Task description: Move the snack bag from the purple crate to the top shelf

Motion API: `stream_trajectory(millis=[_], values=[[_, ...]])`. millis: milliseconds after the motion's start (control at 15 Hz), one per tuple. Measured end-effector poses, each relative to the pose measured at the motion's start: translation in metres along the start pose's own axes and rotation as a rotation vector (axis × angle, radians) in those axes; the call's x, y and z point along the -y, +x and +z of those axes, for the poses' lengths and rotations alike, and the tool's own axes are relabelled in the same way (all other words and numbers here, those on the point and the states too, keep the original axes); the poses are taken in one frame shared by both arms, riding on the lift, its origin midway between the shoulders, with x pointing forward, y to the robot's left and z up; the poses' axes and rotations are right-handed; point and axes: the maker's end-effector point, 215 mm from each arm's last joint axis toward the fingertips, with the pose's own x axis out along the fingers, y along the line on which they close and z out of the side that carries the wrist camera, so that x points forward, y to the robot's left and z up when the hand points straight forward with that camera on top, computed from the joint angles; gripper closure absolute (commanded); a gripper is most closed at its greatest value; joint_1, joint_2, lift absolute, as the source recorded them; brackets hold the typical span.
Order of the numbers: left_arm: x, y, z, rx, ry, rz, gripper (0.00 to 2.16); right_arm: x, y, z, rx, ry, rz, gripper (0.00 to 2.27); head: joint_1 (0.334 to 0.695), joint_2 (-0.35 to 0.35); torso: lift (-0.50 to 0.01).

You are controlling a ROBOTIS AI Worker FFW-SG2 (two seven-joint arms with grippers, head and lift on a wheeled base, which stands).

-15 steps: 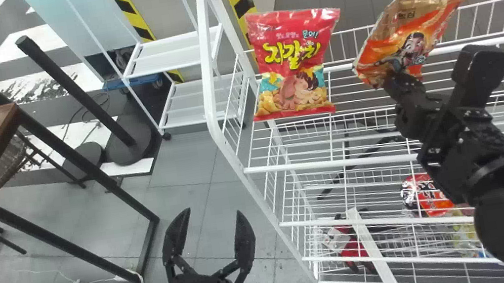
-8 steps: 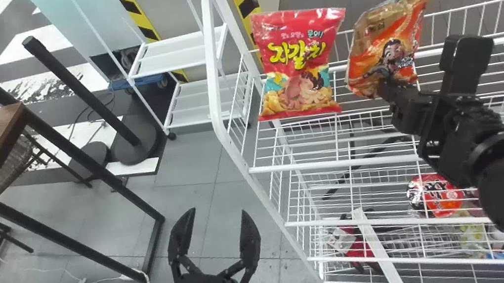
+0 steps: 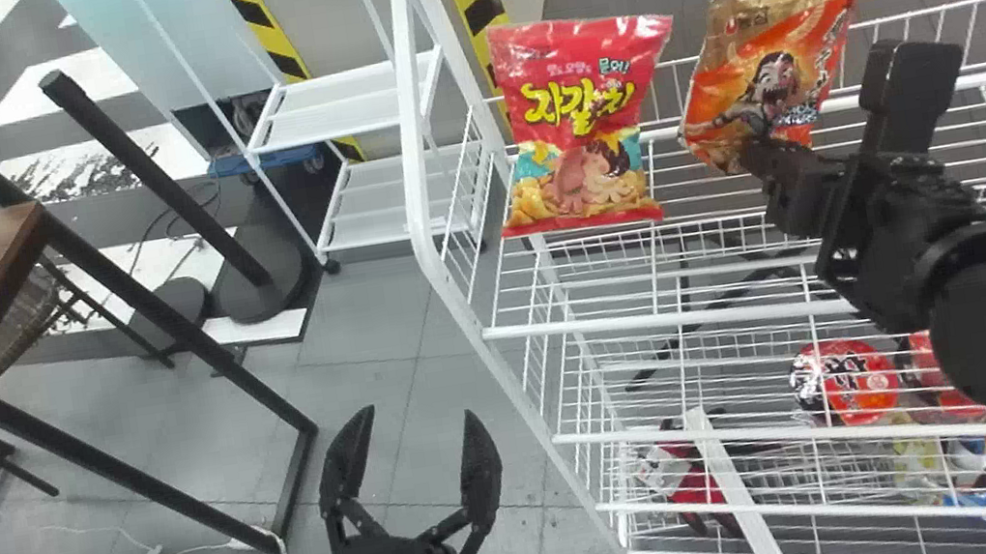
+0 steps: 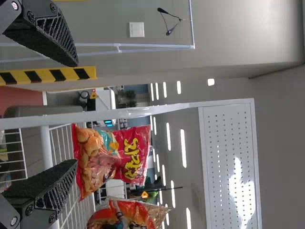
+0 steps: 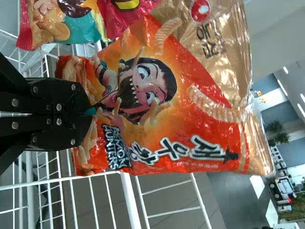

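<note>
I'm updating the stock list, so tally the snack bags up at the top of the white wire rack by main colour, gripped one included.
Red, shiny plastic snack bag, upright on the rack: 1
Orange-and-gold, shiny plastic snack bag, in the right gripper's fingers: 1
Total: 2

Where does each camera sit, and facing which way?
Head view: on the head, facing forward-down at the rack; left tool and right tool show.
Left wrist view: on that wrist, facing past its open fingers to the red bag.
Right wrist view: on that wrist, facing the orange bag its fingers grip.
All share both bags.
</note>
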Motion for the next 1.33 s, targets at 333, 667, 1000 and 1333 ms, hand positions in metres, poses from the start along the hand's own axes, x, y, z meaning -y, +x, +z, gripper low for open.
stream_trajectory(millis=[333,667,1000,1333], values=[[0.000,0.000,0.000,0.000,0.001,-0.001,0.10,-0.008,0.003,-0.008,-0.062,-0.018,0.035,0.25,0.695,0.337,0.009],[0.001,0.000,0.001,0.002,0.000,-0.002,0.10,-0.014,0.002,-0.014,-0.099,-0.031,0.054,0.25,0.695,0.345,0.009],[0.000,0.000,0.004,0.012,0.003,-0.003,0.10,-0.028,-0.016,-0.023,-0.154,-0.042,0.084,0.24,0.695,0.350,0.009],[-0.002,0.000,0.009,0.027,0.006,-0.002,0.10,-0.043,-0.063,-0.023,-0.149,-0.153,0.070,0.23,0.695,0.350,0.009]])
